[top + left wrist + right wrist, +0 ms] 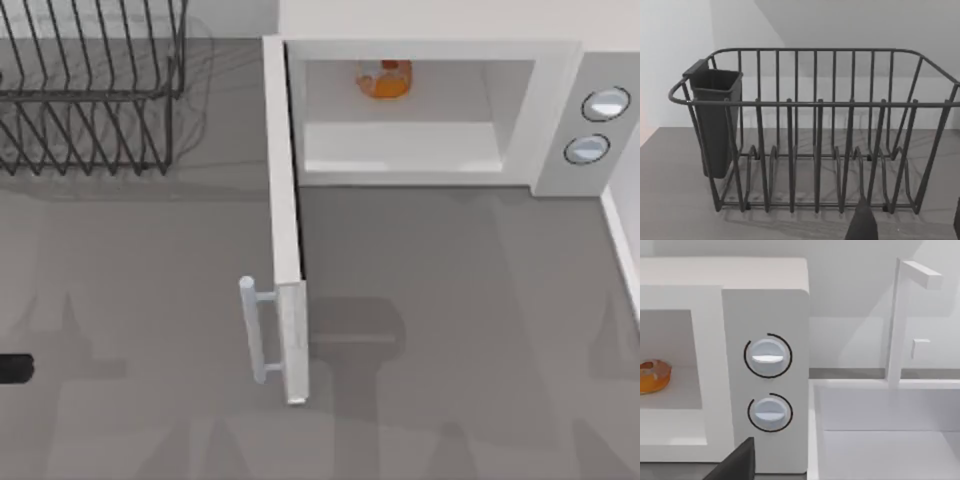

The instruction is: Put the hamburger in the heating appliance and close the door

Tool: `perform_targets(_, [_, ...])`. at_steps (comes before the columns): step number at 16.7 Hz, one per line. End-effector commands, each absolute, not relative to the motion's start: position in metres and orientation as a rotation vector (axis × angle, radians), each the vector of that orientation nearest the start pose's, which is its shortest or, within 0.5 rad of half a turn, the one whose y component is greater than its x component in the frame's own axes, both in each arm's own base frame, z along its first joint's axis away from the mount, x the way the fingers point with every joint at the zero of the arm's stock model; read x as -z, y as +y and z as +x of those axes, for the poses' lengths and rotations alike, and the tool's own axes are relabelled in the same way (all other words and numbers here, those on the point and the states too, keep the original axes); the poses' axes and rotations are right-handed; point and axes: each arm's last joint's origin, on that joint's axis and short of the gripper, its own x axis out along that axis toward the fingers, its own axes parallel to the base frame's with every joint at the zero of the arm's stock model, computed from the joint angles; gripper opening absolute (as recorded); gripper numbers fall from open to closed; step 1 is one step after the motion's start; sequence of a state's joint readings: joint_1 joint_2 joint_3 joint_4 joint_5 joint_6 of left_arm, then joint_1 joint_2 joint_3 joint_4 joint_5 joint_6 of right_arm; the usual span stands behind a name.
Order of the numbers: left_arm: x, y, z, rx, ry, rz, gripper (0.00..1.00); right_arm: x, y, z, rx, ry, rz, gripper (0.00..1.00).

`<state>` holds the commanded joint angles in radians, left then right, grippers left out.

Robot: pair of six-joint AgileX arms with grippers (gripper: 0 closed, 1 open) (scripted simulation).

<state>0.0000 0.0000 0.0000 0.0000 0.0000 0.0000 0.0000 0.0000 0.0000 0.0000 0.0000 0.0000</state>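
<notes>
Top view: hamburger [383, 79] inside microwave [430, 30] cavity at upper centre, door [285, 230] swung fully open toward lower centre, handle [250, 328] on its left, wire rack [90, 85] upper left on surface [450, 330]; left wrist view: rack centre, left gripper state cannot tell; right wrist view: hamburger at left edge, knobs [767, 356] centre, right gripper state cannot tell.

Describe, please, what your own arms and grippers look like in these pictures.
The left gripper has matte dark grey jaws that taper to narrow tips, with plain, unmarked surfaces. In the top view, a short black stub of the left arm juts in at the table's left edge. The right gripper appears as a dark charcoal, angular wedge. I can see no cables, labels or markings.
</notes>
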Motion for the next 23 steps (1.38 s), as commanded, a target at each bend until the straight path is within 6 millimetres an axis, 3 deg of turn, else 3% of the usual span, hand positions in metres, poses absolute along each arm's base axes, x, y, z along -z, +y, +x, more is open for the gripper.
perform_targets(2, [-0.160,-0.001,0.106,0.000,0.000,0.000,0.02,-0.160,-0.001,0.106,0.000,0.000,0.000,1.00])
perform_targets(3, [-0.160,-0.001,0.106,0.000,0.000,0.000,0.00,-0.160,-0.001,0.106,0.000,0.000,0.000,1.00])
perform_targets(23, [-0.156,-0.009,0.095,-0.001,0.000,0.000,0.00,-0.160,-0.001,0.106,0.000,0.000,0.000,1.00])
